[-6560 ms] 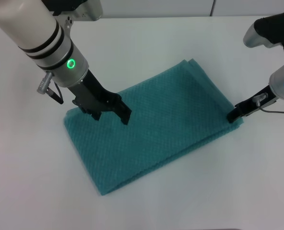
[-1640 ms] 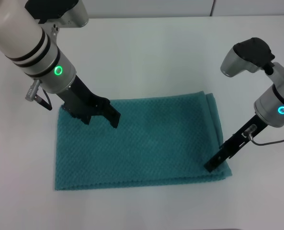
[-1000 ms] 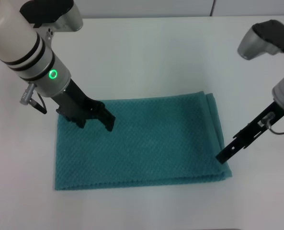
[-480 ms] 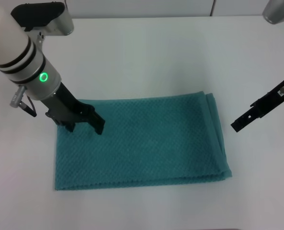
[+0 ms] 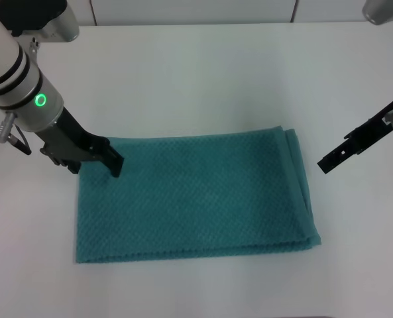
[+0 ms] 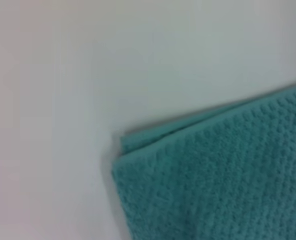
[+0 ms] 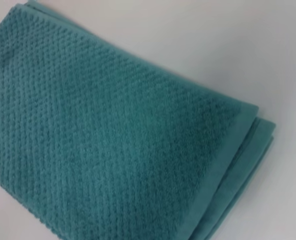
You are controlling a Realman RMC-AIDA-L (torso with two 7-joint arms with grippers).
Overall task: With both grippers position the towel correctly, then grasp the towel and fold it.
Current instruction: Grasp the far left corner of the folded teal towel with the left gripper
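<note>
Now logged: towel (image 5: pixel 196 195) lies flat and squared at centre frame on the white table (image 5: pixel 203 73), its long edges level, no longer skewed as it was seconds ago. Left gripper (image 5: pixel 93 160) has slid toward the towel's upper-left corner; it is open. Right gripper (image 5: pixel 329 162) has lifted clear at right, apparently closed and empty. I judge positioning done; grasp and fold remain.
</note>
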